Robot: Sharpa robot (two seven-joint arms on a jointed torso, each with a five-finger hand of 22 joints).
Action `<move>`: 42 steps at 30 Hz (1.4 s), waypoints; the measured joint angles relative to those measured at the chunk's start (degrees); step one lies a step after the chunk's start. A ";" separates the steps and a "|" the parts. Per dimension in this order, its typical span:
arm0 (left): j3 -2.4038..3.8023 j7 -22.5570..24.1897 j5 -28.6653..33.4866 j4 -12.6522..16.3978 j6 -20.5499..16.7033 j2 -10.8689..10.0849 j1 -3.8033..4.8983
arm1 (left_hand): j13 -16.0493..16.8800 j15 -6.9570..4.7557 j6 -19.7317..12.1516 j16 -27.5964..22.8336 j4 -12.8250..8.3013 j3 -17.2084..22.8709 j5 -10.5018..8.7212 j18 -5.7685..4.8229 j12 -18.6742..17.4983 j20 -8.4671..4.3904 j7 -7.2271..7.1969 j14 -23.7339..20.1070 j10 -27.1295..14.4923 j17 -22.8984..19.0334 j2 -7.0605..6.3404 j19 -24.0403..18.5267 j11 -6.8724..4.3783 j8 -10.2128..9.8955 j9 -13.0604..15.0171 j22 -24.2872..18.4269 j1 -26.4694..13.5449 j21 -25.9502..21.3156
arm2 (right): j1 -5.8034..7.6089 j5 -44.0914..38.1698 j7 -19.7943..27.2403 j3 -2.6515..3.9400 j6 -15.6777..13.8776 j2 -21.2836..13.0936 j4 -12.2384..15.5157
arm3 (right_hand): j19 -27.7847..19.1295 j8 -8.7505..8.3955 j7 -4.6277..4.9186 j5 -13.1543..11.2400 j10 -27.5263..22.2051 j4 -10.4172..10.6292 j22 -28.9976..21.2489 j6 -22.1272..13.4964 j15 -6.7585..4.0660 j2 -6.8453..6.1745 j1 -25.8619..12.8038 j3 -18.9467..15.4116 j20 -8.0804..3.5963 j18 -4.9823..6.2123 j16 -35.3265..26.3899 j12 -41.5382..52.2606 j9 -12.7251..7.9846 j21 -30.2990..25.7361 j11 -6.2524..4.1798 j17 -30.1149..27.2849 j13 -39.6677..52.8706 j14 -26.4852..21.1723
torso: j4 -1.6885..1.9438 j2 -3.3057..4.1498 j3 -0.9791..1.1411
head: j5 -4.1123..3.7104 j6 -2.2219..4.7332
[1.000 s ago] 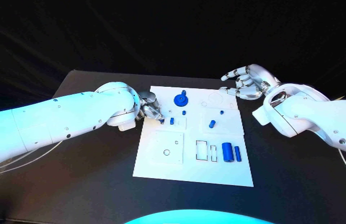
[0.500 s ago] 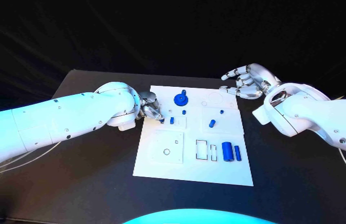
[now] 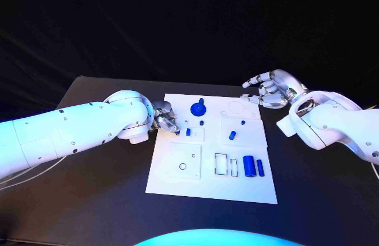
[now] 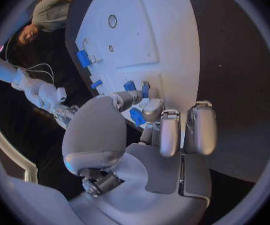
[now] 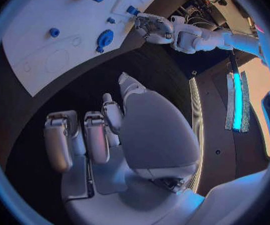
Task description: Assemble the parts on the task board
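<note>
Task board (image 3: 207, 187), white, lies mid-table with blue parts on it; I have the left hand (image 3: 166, 118) at its left edge, fingertips closing about a small blue part (image 3: 188, 131), grip uncertain; right hand (image 3: 271, 90) waits off the far corner, empty, fingers loosely apart.

You had one white task board (image 3: 207, 188) on one black table (image 3: 95, 202). On the board you had seven blue parts that could be counted from the head view: one large round piece (image 3: 198, 110) near its far edge, four small pieces (image 3: 201, 123) (image 3: 188, 131) (image 3: 242, 123) (image 3: 232, 136) across its middle, and two long cylinders (image 3: 248, 166) (image 3: 260, 167) side by side near its right edge. Beside those cylinders you had two outlined rectangular slots (image 3: 222, 165). Two hands, the left hand (image 3: 166, 119) and the right hand (image 3: 268, 90), flanked the board.
</note>
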 measured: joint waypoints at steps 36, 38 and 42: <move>0.49 0.53 4.68 -2.08 2.36 0.84 -0.06 | 0.49 0.00 0.51 0.44 0.00 0.00 0.12 0.00 0.35 -0.20 -0.08 0.00 0.61 0.00 -0.16 0.20 -0.18 0.31 0.34 0.04 -0.16 0.00 | -0.17 0.07 0.10 0.00 0.03 0.29 -0.22 | 0.00 0.00 0.00 0.00 0.00 0.16 -0.02 0.00 0.00 -0.23 -0.22 0.15 0.00 0.00 0.00 0.00 -0.05 0.00 0.00 -0.01 0.00 0.00 | 0.02 0.03 0.03 | 0.02 -0.20; 0.49 0.51 4.68 -2.17 2.56 0.99 -0.05 | 0.55 0.00 0.55 0.44 0.00 0.00 0.12 0.00 0.35 -0.20 -0.10 0.00 0.60 0.00 -0.23 0.20 -0.18 0.32 0.30 0.04 -0.23 0.00 | -0.17 0.08 0.10 0.00 0.04 0.31 -0.23 | 0.00 0.00 0.00 0.00 0.00 0.16 -0.02 0.00 0.00 -0.24 -0.22 0.15 0.00 0.00 0.00 0.00 -0.05 0.00 0.00 -0.01 0.00 0.00 | 0.02 0.03 0.05 | 0.02 -0.24; 0.40 0.44 4.68 -2.30 2.90 1.28 -0.01 | 0.66 0.00 0.71 0.44 0.00 0.00 0.11 0.00 0.65 -0.20 -0.10 0.00 0.61 0.00 -0.31 0.20 -0.18 0.32 0.31 0.03 -0.31 0.00 | -0.18 0.08 0.11 0.00 0.04 0.34 -0.28 | 0.00 0.00 0.00 0.00 0.00 0.16 -0.02 0.00 0.00 -0.23 -0.22 0.15 0.00 0.00 0.00 0.00 -0.05 0.00 0.00 -0.01 0.00 0.00 | 0.02 0.03 0.07 | 0.02 -0.27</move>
